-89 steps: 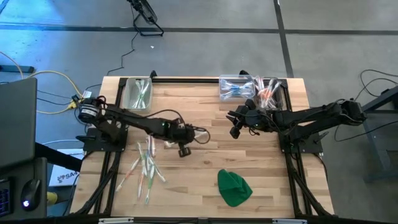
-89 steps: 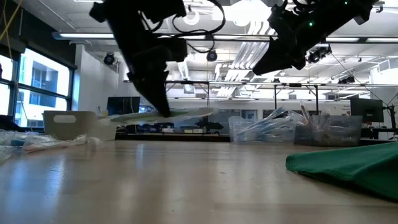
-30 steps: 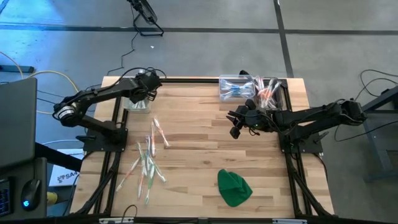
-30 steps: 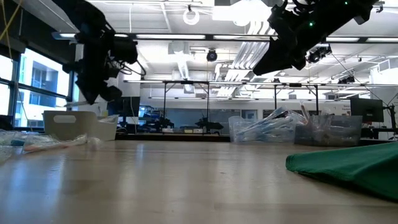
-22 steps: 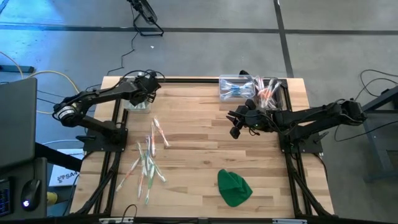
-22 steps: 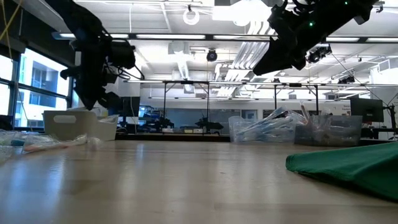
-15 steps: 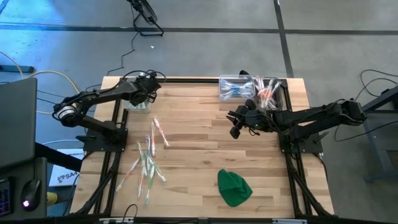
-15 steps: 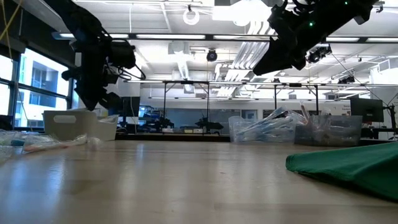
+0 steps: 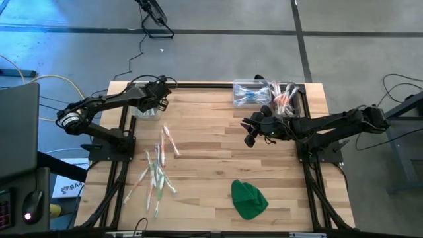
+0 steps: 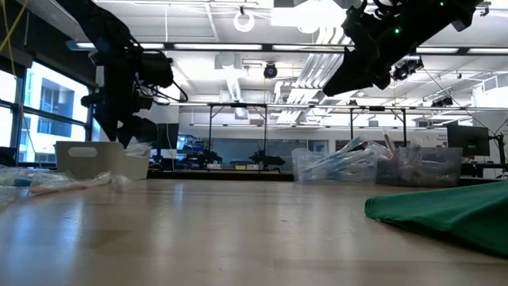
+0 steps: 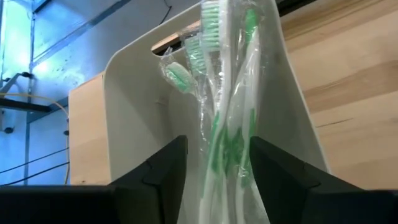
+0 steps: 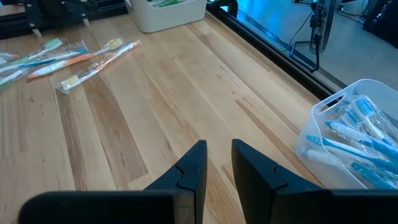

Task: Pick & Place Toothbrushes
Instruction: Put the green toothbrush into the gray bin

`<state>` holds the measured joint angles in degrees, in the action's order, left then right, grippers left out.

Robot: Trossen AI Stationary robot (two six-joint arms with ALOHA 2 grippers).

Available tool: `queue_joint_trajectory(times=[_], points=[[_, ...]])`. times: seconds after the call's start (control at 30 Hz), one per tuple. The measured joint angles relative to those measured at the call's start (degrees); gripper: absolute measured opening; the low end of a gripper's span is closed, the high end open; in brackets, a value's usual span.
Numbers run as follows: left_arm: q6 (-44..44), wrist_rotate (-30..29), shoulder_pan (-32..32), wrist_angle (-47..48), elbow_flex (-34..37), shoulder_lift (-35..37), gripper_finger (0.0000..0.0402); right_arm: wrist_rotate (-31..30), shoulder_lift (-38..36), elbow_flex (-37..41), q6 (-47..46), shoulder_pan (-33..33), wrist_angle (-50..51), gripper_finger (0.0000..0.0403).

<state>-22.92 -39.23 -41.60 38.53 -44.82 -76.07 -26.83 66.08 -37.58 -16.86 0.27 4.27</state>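
You are at the release step. The left gripper (image 11: pixel 214 171) hangs over the white plastic bin (image 9: pixel 144 106) at the table's far left corner, fingers spread, with green-bristled wrapped toothbrushes (image 11: pixel 219 93) lying in the bin between and beyond them, none gripped. Next, I judge, you lift clear and go for the loose pile of toothbrushes (image 9: pixel 157 170) well nearer than the bin. The right gripper (image 9: pixel 252 131) waits mid-table, fingers narrow, empty.
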Motion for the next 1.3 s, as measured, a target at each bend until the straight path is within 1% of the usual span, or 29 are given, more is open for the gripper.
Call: queue_joint_trajectory(times=[0.2,0.37,0.47,0.67,0.87,1.1,1.3], points=[[0.07,0.23,0.0,0.08,0.0,0.07,0.0163,0.0,0.0,0.0,0.0,0.0,0.0,0.0066],[0.15,3.8,0.09,1.57,-0.8,0.07,0.0147,-0.01,0.0,0.0,0.0,0.0,0.02,0.0066],[0.15,4.25,1.55,2.37,-1.18,0.13,0.0136,0.0,0.0,0.0,0.0,0.0,0.02,0.0066],[0.36,3.53,5.8,1.94,-1.31,1.96,0.0109,0.0,0.0,0.0,0.0,0.0,0.04,0.0066],[0.37,2.94,10.27,2.0,-1.31,5.39,0.009,0.0,0.0,0.0,0.0,0.0,0.02,0.0066],[1.05,2.92,17.24,1.89,-1.31,10.33,0.0083,0.0,0.0,0.0,0.0,0.0,0.02,0.0066],[1.67,2.84,24.21,0.18,-1.31,11.54,0.0083,0.0,0.0,0.0,0.0,-0.01,0.02,0.0066]])
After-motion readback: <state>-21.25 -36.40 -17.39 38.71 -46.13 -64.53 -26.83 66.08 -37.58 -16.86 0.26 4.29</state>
